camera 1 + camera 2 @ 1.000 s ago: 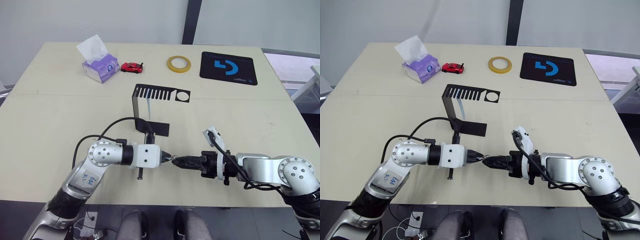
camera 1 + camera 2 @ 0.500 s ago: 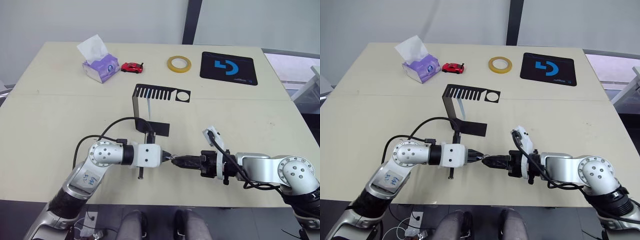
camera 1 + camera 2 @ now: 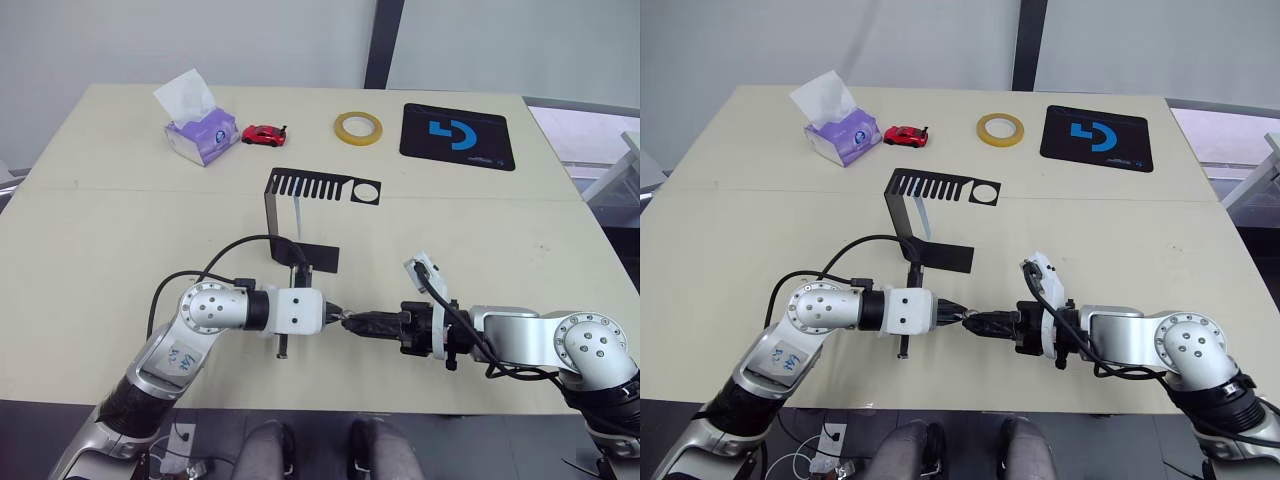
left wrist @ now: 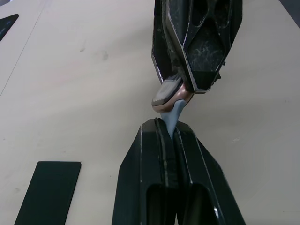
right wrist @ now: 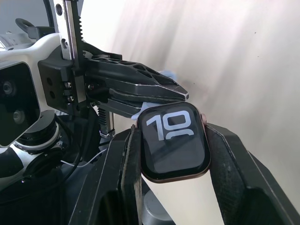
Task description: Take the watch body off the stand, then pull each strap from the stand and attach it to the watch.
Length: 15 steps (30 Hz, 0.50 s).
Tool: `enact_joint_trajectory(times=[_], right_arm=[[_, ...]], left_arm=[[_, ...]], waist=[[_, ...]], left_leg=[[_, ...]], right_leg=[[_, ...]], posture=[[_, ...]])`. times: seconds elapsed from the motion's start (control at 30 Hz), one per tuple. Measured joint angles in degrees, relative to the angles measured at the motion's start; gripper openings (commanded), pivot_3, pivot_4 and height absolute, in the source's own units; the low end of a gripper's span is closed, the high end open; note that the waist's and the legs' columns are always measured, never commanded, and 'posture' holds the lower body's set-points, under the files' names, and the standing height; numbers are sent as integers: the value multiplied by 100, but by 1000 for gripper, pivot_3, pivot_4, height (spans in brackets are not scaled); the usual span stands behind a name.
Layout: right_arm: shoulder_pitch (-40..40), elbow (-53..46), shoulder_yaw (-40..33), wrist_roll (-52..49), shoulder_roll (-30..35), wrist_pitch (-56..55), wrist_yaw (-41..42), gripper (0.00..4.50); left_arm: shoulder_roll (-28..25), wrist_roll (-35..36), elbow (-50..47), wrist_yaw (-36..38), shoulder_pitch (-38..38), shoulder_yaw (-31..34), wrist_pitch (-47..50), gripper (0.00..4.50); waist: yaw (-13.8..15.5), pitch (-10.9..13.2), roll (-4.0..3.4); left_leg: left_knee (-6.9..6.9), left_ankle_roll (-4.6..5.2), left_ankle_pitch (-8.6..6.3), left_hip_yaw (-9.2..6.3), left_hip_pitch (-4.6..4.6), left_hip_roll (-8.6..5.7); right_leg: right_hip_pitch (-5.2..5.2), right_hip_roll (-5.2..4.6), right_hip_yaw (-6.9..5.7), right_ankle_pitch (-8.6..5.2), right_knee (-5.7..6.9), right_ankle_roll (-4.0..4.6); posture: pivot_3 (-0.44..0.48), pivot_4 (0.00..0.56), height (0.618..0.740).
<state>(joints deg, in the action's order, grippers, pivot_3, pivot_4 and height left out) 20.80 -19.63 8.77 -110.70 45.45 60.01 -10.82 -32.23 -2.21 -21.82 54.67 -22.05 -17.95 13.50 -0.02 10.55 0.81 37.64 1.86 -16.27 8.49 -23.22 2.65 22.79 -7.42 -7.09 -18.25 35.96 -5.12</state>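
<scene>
Near the table's front edge my two grippers meet tip to tip. My right gripper [image 5: 172,137] is shut on the watch body [image 5: 174,141], a small rounded-square case with a dark screen and white digits. My left gripper [image 4: 166,129] is shut on a pale grey-blue strap [image 4: 175,112], whose end touches the edge of the watch body [image 4: 167,93]. The black C-shaped stand [image 3: 281,219] stands behind them in mid-table. Another pale strap [image 3: 299,218] hangs from its slotted top.
At the back of the table stand a purple tissue box [image 3: 197,128], a red toy car [image 3: 263,134], a yellow tape roll [image 3: 357,127] and a black mousepad with a blue logo [image 3: 457,136]. A black cable [image 3: 235,245] loops from my left arm.
</scene>
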Motion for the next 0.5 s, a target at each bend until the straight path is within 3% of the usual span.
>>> enact_joint_trajectory(times=[0.5], right_arm=[[0, -16, 4, 0, 0, -2, 2, 1580]], left_arm=[[14, -24, 0, -1, -19, -11, 137, 0]], waist=[[0, 0, 0]], left_leg=[[1, 0, 0, 0, 0, 0]], right_leg=[[0, 0, 0, 0, 0, 0]], posture=[[0, 150, 740]])
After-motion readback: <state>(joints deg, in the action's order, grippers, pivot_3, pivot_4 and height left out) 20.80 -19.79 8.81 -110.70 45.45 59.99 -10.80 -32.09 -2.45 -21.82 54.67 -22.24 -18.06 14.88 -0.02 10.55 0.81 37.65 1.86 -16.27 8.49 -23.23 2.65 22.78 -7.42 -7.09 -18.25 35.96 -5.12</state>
